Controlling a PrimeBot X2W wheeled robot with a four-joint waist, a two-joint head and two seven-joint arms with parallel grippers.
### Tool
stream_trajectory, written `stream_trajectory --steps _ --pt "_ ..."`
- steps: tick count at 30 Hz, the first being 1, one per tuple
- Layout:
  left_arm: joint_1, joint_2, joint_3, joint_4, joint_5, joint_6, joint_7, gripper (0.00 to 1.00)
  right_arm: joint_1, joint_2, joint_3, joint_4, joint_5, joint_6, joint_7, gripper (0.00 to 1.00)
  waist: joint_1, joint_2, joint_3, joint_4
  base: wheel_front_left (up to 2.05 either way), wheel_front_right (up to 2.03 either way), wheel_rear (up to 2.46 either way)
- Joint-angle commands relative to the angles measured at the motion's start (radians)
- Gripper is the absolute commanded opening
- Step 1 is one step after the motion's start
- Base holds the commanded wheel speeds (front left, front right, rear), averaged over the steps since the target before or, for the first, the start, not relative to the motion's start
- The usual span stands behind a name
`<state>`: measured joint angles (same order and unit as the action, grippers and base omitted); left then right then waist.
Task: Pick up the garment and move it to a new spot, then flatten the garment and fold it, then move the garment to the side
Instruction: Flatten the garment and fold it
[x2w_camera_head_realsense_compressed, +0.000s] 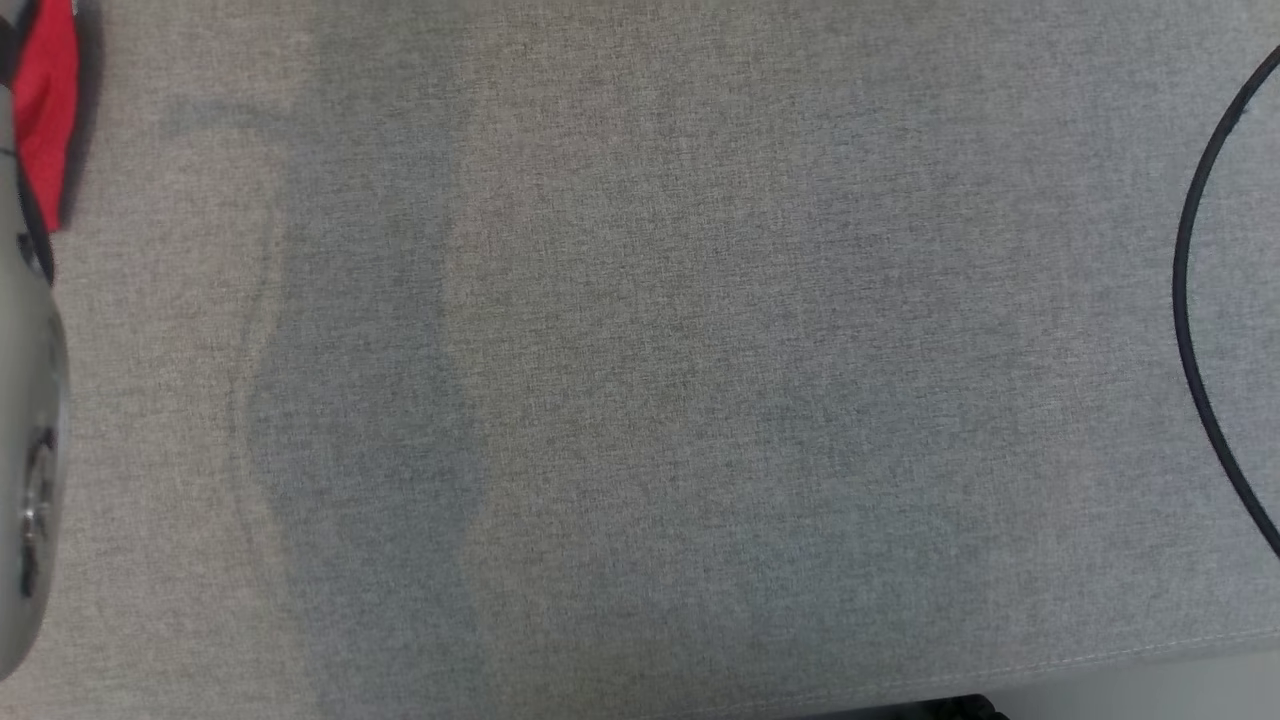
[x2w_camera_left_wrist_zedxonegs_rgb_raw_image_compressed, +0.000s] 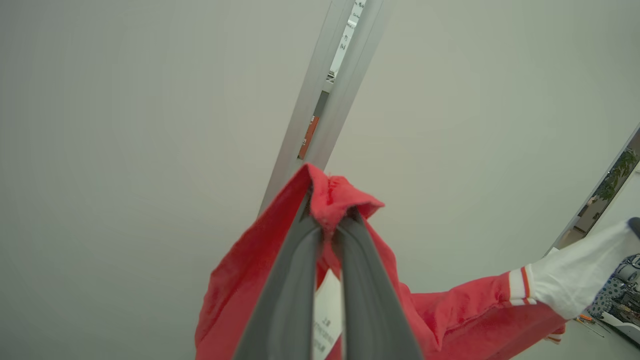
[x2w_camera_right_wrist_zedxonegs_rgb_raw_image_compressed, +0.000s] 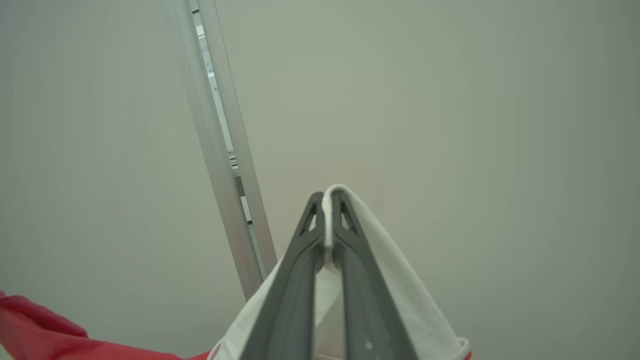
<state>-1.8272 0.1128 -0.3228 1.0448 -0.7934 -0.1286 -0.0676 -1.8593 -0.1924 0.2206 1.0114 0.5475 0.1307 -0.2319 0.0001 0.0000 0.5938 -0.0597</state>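
The garment (x2w_camera_left_wrist_zedxonegs_rgb_raw_image_compressed: 240, 280) is red with a white sleeve (x2w_camera_left_wrist_zedxonegs_rgb_raw_image_compressed: 575, 280) that has a red-striped cuff. It hangs lifted in the air, stretched between both arms. My left gripper (x2w_camera_left_wrist_zedxonegs_rgb_raw_image_compressed: 330, 212) is shut on a bunched red edge beside a white label. My right gripper (x2w_camera_right_wrist_zedxonegs_rgb_raw_image_compressed: 327, 200) is shut on a fold of the white cloth (x2w_camera_right_wrist_zedxonegs_rgb_raw_image_compressed: 400, 280), and the red part (x2w_camera_right_wrist_zedxonegs_rgb_raw_image_compressed: 30, 330) trails off to the lower left. In the head view a strip of the red garment (x2w_camera_head_realsense_compressed: 45, 110) shows at the top left, above my pale left forearm (x2w_camera_head_realsense_compressed: 25, 450).
A grey fabric-covered surface (x2w_camera_head_realsense_compressed: 640, 360) spreads below the head camera, its front edge (x2w_camera_head_realsense_compressed: 1100, 660) at the lower right. A black cable (x2w_camera_head_realsense_compressed: 1190, 300) curves along the right side. Both wrist views face a pale wall with an aluminium post (x2w_camera_left_wrist_zedxonegs_rgb_raw_image_compressed: 325, 95).
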Motion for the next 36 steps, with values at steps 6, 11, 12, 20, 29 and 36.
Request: stream_trajectory --steps 6,11,12,20,29,36 --pt "0.247 0.024 -0.079 -0.074 -0.063 -0.003 -0.053 0.0 0.209 -0.018 0.086 -0.082 0.098 0.0 -0.028 0.0 -0.0001 0.0 -0.02 0.002 0.0 0.0 0.0" --pt "0.52 0.051 -0.147 -0.16 -0.115 -0.003 -0.122 0.0 0.468 -0.046 0.152 -0.213 0.173 0.0 -0.033 0.0 -0.0001 0.0 -0.093 0.003 0.0 0.0 0.0" --pt "0.583 0.055 -0.155 -0.176 -0.128 -0.003 -0.134 0.0 0.533 -0.056 0.161 -0.249 0.188 0.0 -0.033 0.0 -0.0001 0.0 -0.112 0.004 0.0 0.0 0.0" --pt "0.975 0.037 -0.155 -0.309 -0.185 -0.003 -0.192 0.0 1.034 -0.131 0.138 -0.52 0.241 0.0 -0.034 0.0 -0.0001 0.0 -0.245 0.028 0.0 0.0 0.0" --pt "1.335 0.037 -0.153 -0.455 -0.127 0.037 -0.198 0.0 1.541 -0.114 0.014 -0.717 0.23 0.0 -0.017 0.0 -0.0001 0.0 -0.38 0.034 0.0 0.0 0.0" --pt "1.579 0.06 -0.133 -0.599 -0.121 0.077 -0.197 0.0 1.817 -0.061 -0.123 -0.902 0.162 0.0 0.075 0.0 -0.0001 0.0 -0.452 0.016 0.0 0.0 0.0"
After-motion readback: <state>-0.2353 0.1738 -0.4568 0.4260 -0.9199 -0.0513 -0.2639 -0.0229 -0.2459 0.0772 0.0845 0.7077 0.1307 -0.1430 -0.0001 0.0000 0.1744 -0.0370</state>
